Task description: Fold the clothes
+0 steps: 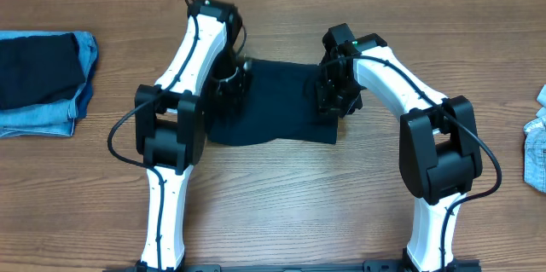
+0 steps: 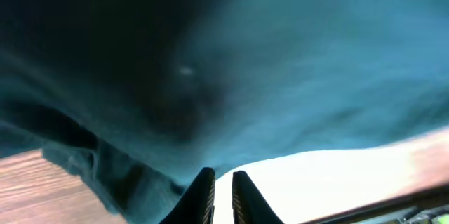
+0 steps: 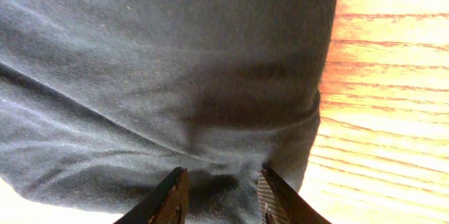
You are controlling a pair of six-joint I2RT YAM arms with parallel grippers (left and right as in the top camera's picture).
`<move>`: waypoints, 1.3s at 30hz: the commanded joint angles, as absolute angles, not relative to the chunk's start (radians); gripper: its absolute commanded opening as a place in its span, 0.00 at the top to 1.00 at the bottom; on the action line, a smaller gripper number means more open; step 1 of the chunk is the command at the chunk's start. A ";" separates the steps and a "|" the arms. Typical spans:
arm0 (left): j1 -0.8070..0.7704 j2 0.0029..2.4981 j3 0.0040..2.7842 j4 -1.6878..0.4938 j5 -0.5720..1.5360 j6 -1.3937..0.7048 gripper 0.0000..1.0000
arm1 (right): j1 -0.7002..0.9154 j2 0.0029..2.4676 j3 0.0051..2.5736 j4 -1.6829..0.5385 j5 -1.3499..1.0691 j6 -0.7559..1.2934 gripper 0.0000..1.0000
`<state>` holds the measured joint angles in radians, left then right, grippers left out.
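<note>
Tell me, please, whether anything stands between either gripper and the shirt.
Nothing visible does. Both are right at the shirt: the left gripper is just above its edge, and cloth lies bunched between the fingers of the right gripper.

Left wrist view: the plain dark navy cloth shirt (image 2: 280, 62) is blurred and runs past every edge. The wooden surface (image 2: 316, 175) is washed out white. The left tool (image 2: 222, 197) shows its fingertips only, and its grip is undetermined.

Right wrist view: the right tool (image 3: 221, 196) is cropped by the bottom edge. Whether it pinches the cloth is undetermined.

Overhead: both tools are masked by their own wrists. The folded stack of navy and light blue denim garments (image 1: 43, 84) is cut by the left edge. A light blue denim piece (image 1: 536, 144) is cut by the right edge.
</note>
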<state>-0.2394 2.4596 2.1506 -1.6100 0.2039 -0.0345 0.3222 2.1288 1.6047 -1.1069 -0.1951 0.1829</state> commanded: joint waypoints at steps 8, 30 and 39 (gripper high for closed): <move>-0.233 2.472 1.923 -1.480 0.011 -0.150 0.86 | 0.318 2.090 1.630 -1.109 -0.196 0.183 0.63; -0.125 2.432 1.898 -1.451 0.028 -0.165 0.80 | 0.390 2.090 1.570 -1.020 -0.500 0.025 0.62; -0.154 2.432 1.898 -1.443 0.062 -0.173 0.80 | 0.453 2.106 1.570 -1.002 -0.288 0.134 0.85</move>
<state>-0.1352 2.4161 1.9190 -1.4883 0.0101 -0.1810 0.4660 2.1288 1.5761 -1.0061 -0.3752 0.0925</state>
